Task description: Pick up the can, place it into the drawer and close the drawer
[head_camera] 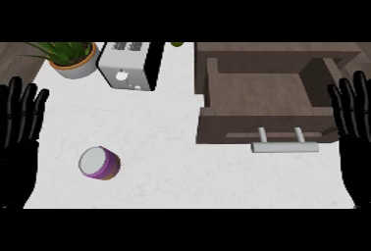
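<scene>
A short purple can (99, 163) with a pale grey top stands on the white counter at the lower left. At the upper right a dark wooden drawer (261, 88) is pulled open, with nothing inside it and a silver bar handle (285, 146) on its front. My left hand (19, 128) is raised at the left edge, fingers straight and pointing up, left of the can and apart from it. Along the right edge my right hand (354, 128) rests the same way, fingers up, just right of the drawer's side. Neither hand holds anything.
A silver and black toaster (130, 64) stands at the back, left of the drawer. A potted green plant (71, 58) sits at the back left corner. The counter (181, 181) runs on to the view's bottom.
</scene>
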